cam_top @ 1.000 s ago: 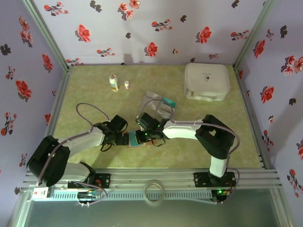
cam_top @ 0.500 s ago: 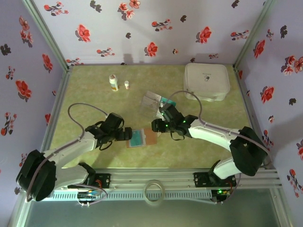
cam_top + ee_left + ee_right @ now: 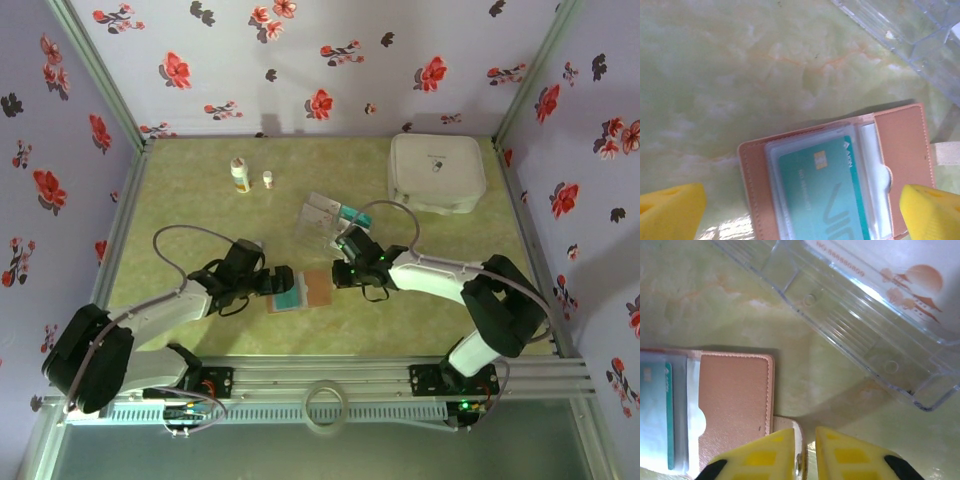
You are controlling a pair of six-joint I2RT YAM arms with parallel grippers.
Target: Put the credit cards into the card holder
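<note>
Lying open crosswise, the holder (image 3: 902, 150) is showing a teal card (image 3: 825, 200) in its sleeve (image 3: 867, 142). The left gripper (image 3: 275, 281) is gaping wide astride its left end; the right gripper (image 3: 802, 447), nearly closed, is hovering at its right-end tab (image 3: 790, 423), grip unclear. A tray (image 3: 865, 315) is sitting beyond.

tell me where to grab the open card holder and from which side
Probably the closure tab jutting from the flap edge of the card holder, coming from the right arm's side. The holder lies open and flat on the table, so its thin edges offer little to pinch; the tab is the one part sticking out.
</note>
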